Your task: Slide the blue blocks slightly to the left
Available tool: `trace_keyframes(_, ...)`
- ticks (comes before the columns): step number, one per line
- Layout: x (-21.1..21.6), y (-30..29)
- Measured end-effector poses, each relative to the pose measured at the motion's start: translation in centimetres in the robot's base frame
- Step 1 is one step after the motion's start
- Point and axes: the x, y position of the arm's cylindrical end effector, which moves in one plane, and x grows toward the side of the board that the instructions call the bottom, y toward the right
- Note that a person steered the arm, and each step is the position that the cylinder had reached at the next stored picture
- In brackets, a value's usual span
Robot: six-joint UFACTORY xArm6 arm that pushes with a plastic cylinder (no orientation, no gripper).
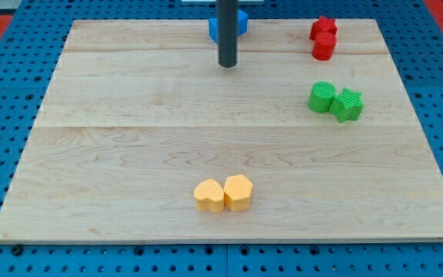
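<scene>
Two blue blocks sit together at the view's top centre of the wooden board [129,138]. The dark rod stands in front of them and hides most of both; only the left edge of one blue block [213,29] and the right part of the blue cube [242,21] show. My tip [228,65] rests on the board just below the blue pair, toward the view's bottom of them. Whether the rod touches them I cannot tell.
Two red blocks [324,38] sit at the top right. A green cylinder [321,97] and a green star-like block [348,105] lie at the right. Two yellow blocks [223,193] lie together near the bottom centre.
</scene>
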Motion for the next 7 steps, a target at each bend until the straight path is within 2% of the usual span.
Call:
trace_keyframes(3,-4.8,6.0)
trace_keyframes(7,-10.9,6.9)
